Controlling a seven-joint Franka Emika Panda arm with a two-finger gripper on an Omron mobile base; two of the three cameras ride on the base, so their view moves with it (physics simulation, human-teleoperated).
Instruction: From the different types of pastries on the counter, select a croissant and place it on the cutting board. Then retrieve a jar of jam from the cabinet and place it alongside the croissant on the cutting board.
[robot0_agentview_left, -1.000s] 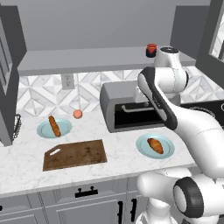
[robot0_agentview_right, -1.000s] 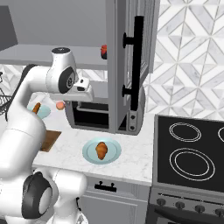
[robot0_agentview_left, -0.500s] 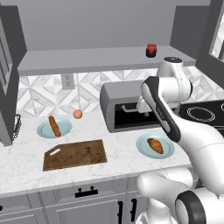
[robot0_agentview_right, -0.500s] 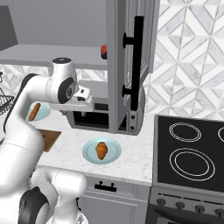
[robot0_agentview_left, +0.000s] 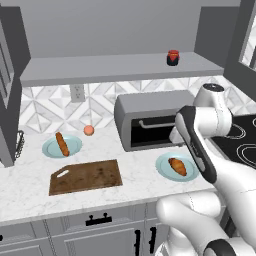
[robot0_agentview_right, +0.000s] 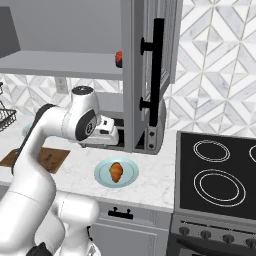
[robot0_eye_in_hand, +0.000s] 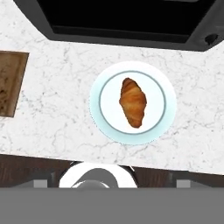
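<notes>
A brown croissant (robot0_agentview_left: 177, 166) (robot0_agentview_right: 115, 171) (robot0_eye_in_hand: 132, 102) lies on a pale blue plate (robot0_agentview_left: 162, 167) (robot0_eye_in_hand: 168, 103) on the counter in front of the toaster oven. My gripper (robot0_agentview_right: 111, 135) hangs above it, pointing down, open, with nothing held; its fingertips (robot0_eye_in_hand: 43, 183) stand wide apart at the bottom of the hand view. The wooden cutting board (robot0_agentview_left: 86, 177) (robot0_agentview_right: 50, 157) (robot0_eye_in_hand: 9, 83) lies bare to the left of the plate. A red-lidded jam jar (robot0_agentview_left: 173, 57) (robot0_agentview_right: 119, 58) stands on the open cabinet shelf above.
A toaster oven (robot0_agentview_left: 150, 120) stands behind the plate. Another pastry (robot0_agentview_left: 61, 144) rests on a second plate at the left, with a round orange fruit (robot0_agentview_left: 89, 130) nearby. An open cabinet door (robot0_agentview_right: 150, 75) juts out beside the arm. The stove (robot0_agentview_right: 220, 172) is at the right.
The arm has swung down and toward the front of the counter, bringing the hand from near the toaster oven's top to above the croissant plate. Nothing else moved.
</notes>
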